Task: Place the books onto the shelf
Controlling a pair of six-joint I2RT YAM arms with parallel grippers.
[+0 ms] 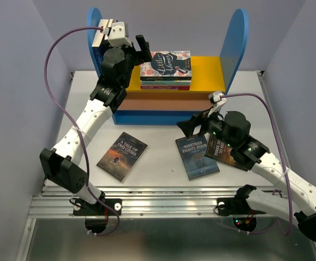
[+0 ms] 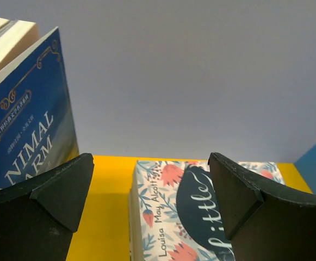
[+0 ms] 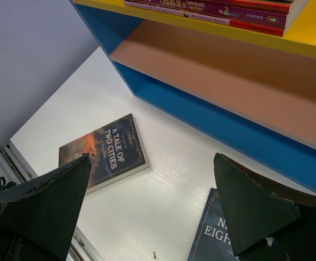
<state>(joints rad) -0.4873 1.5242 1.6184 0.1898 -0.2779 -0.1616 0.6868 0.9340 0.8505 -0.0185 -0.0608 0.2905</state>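
Top view: the blue shelf (image 1: pixel 235 43) is standing at 12 o'clock on the white table (image 1: pixel 158 179). The left pincer (image 1: pixel 145 51) is hovering wide open and empty above the yellow upper board (image 1: pixel 209 73), between the upright books (image 1: pixel 101 33) against the left panel and the flat Little Women stack (image 1: pixel 166 68). A Tale of Two Cities (image 1: pixel 122 156) is lying at 7 o'clock. Nineteen Eighty-Four (image 1: pixel 197 157) and Three Days (image 1: pixel 221 149) are lying just beside each other at 5 o'clock, partly under the right pincer (image 1: pixel 198 122), which is also gaping and empty.

Left wrist view: Animal Farm (image 2: pixel 27 125) is leaning at 10 o'clock, close to the left finger. A nudge is unlikely to topple it.

Right wrist view: the jaws are framing bare table. Flat, thin covers are offering little edge, so fingers may skid. The shelf base is hemming in 12 o'clock, with open room toward 9.
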